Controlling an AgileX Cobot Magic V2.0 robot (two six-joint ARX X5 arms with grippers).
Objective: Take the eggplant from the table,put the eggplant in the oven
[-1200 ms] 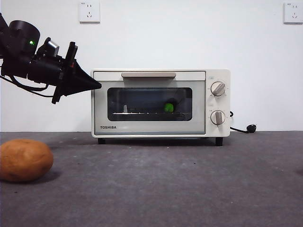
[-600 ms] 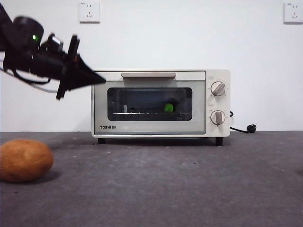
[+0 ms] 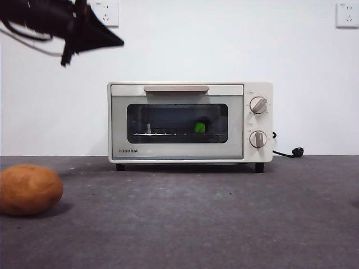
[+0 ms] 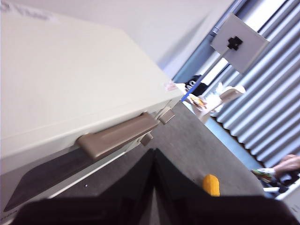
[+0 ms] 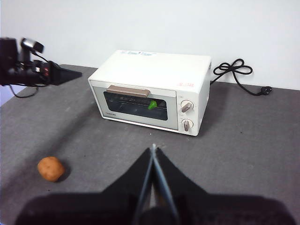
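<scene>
Now the eggplant [image 3: 199, 128] lies inside the oven [image 3: 189, 122], door closed, green cap visible through the glass. Left gripper [image 3: 115, 41], jaws pressed together and empty, hangs above the oven's left end. Right gripper [image 5: 153, 149], jaws together, is well apart in front of the oven. Potato [image 3: 29, 189] rests on the tabletop [image 3: 224, 218], front-left of the oven.

The brand TOSHIBA is printed low on the oven [image 3: 185, 122] door's left corner.
</scene>
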